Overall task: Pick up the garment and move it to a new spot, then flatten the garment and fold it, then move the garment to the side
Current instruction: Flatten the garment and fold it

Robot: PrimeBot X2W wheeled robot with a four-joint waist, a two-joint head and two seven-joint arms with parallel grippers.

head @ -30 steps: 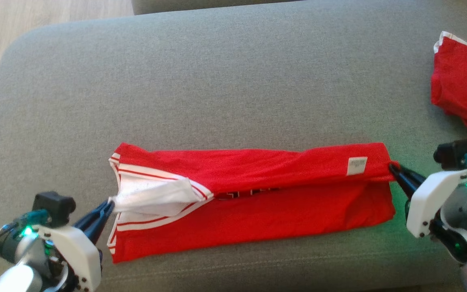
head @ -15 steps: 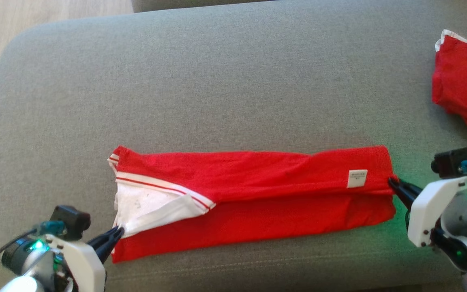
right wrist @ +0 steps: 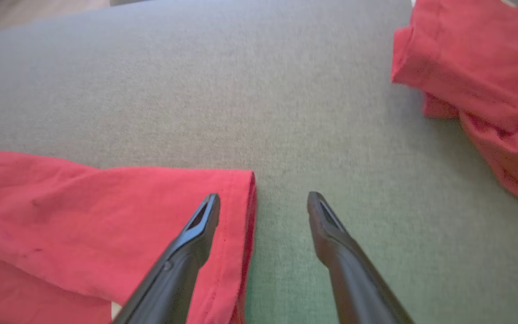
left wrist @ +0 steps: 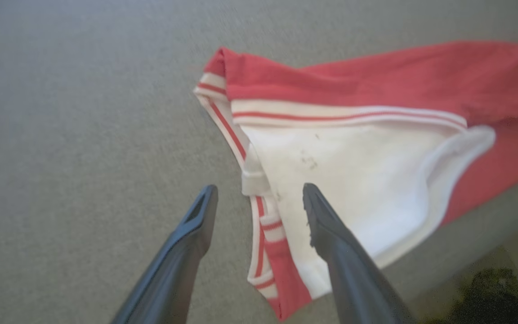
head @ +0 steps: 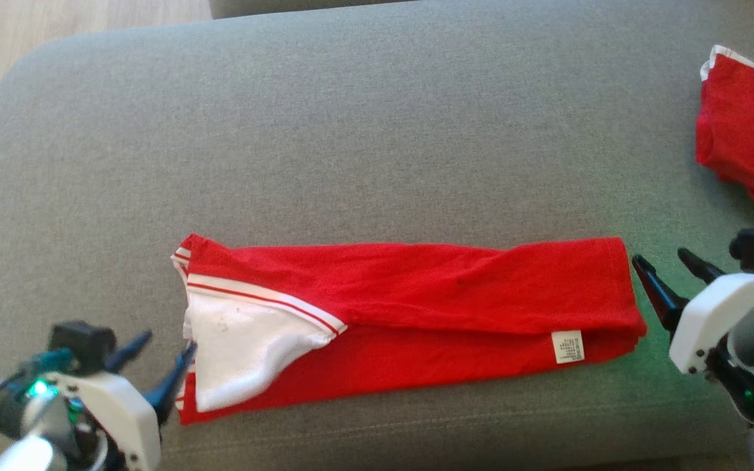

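Garment (head: 416,307) is laid folded in a long strip, grey cushion (head: 351,131) beneath it. Left tool (head: 169,342) is spread apart at garment's white-collar end, nothing gripped. Right tool (head: 658,256) is spread apart just beside garment's other end, empty.

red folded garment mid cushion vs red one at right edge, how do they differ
The red garment with white striped trim lies folded in a flat strip; the bunched red garment at the right edge of the grey cushion is rumpled. The first shows a white panel, the second only a thin white edge. Both are red.
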